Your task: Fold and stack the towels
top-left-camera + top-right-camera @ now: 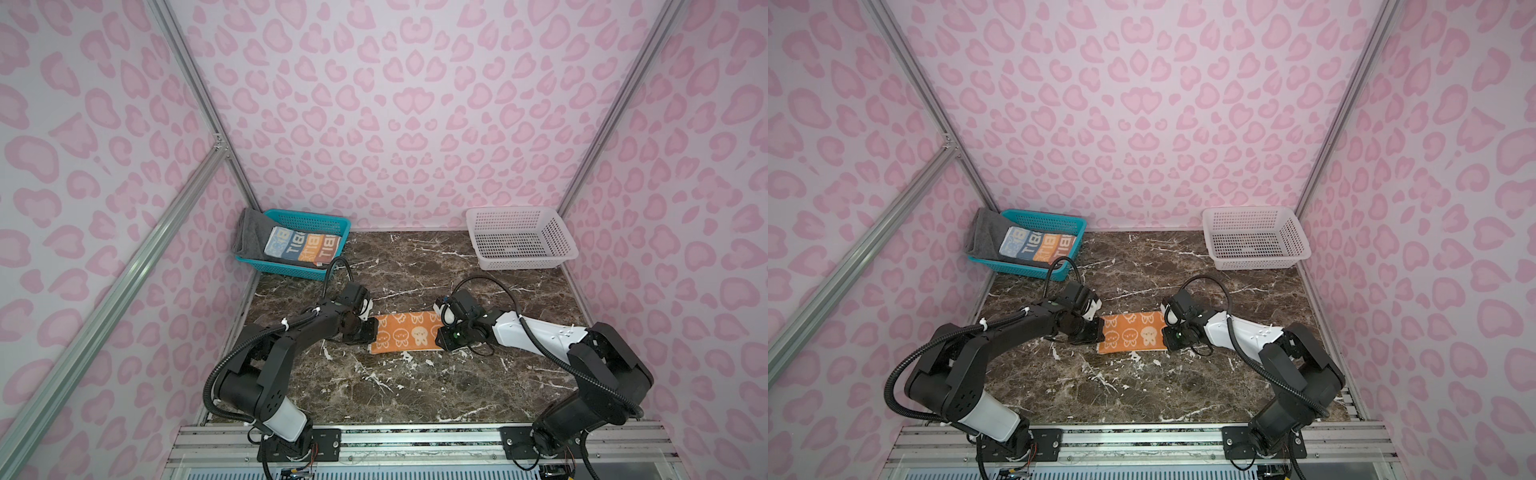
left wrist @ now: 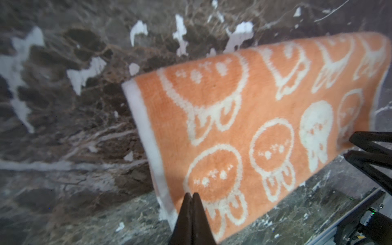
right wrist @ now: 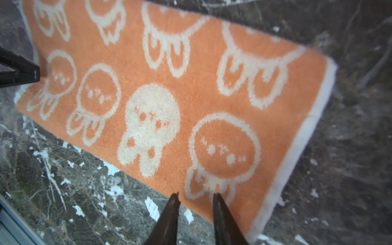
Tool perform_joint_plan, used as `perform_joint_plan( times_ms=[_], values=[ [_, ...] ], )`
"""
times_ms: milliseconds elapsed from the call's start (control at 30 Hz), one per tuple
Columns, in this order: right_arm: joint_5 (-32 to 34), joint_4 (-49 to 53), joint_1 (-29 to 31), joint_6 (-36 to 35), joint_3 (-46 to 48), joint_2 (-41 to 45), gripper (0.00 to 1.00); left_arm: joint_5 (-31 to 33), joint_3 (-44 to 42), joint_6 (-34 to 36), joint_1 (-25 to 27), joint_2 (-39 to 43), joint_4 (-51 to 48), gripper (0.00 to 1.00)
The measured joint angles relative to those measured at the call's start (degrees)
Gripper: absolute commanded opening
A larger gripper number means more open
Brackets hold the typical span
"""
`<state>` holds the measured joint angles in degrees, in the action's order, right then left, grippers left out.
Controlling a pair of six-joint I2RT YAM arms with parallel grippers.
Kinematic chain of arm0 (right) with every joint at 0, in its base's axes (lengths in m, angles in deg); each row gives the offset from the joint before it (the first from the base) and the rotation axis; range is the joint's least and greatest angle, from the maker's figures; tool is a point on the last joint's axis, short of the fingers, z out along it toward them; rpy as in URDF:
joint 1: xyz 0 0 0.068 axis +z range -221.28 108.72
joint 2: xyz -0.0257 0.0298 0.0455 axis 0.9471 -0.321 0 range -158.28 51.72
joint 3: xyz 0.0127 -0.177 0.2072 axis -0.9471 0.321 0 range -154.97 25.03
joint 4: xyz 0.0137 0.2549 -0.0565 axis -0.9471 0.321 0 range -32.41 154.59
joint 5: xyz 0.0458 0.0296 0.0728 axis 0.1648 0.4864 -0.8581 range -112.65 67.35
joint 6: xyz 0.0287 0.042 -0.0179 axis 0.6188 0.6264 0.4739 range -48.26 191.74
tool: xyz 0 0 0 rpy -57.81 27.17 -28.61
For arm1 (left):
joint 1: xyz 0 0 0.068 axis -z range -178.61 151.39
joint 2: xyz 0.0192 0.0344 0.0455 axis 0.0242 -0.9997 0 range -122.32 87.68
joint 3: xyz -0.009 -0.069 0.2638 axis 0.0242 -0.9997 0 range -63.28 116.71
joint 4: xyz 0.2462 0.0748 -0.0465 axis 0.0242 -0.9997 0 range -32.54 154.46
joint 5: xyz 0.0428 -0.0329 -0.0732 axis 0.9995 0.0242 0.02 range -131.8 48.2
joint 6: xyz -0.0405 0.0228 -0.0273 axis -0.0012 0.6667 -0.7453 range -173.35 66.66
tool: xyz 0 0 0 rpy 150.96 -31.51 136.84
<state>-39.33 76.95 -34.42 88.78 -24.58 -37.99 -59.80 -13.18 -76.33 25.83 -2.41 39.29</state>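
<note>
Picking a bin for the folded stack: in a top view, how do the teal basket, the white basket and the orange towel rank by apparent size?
1. teal basket and white basket: they look about alike, so they are not ranked against each other.
2. orange towel: plainly the smallest.

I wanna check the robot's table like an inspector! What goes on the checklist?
Surface: dark marble table, white flecks.
Job's things: orange towel, a flat strip mid-table; lettered towel on grey towel in teal basket; white basket, nothing seen inside.
Clutter: nothing seen.
Grippers: left gripper fingers shut at one towel end, grip unclear; right gripper fingers open at the other.
Cables: black cables loop above both wrists.
Surroundings: pink spotted walls, aluminium frame.
</note>
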Motion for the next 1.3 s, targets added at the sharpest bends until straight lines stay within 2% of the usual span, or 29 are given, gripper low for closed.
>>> perform_joint_plan(
  times_ms=[133,167,200,233,367,533,767,1133,1233,1300],
  values=[
    [0.98,0.17,0.66,-4.50,-2.58,1.40,0.69,1.07,2.82,0.11,0.00,2.25,-1.64,0.27],
    [1.92,0.28,1.40,-6.40,-3.28,1.86,0.78,1.57,3.76,0.11,-0.02,2.80,-2.16,0.31],
    [2.97,0.24,2.47,-8.50,-3.98,2.36,0.91,1.95,4.63,0.11,-0.02,3.39,-2.47,0.35],
    [3.72,0.04,3.37,-10.10,-4.42,2.71,0.98,2.34,5.33,0.13,-0.02,3.87,-2.71,0.43],
    [7.21,-1.57,8.28,-17.92,-5.62,3.21,0.98,5.62,8.09,-0.96,-0.48,6.75,-3.45,0.64],
    [12.22,-3.21,13.92,-26.95,-7.93,-1.14,0.98,8.44,8.37,-3.69,-3.89,11.67,-2.75,0.75],
    [13.66,-4.11,16.13,-34.45,-11.58,-9.29,0.94,9.18,5.01,-6.12,-10.51,15.67,0.42,0.80],
    [12.20,-3.26,16.09,-36.28,-18.53,-20.59,0.88,8.94,-7.69,-8.46,-14.69,24.68,3.32,0.84],
    [11.13,-4.61,16.00,-36.02,-19.63,-22.32,0.83,8.20,-11.39,-8.87,-15.54,27.06,4.20,0.84],
    [10.21,-6.03,15.78,-35.63,-20.37,-23.61,0.75,7.26,-13.49,-9.55,-16.20,27.80,5.01,0.84]
  ],
)
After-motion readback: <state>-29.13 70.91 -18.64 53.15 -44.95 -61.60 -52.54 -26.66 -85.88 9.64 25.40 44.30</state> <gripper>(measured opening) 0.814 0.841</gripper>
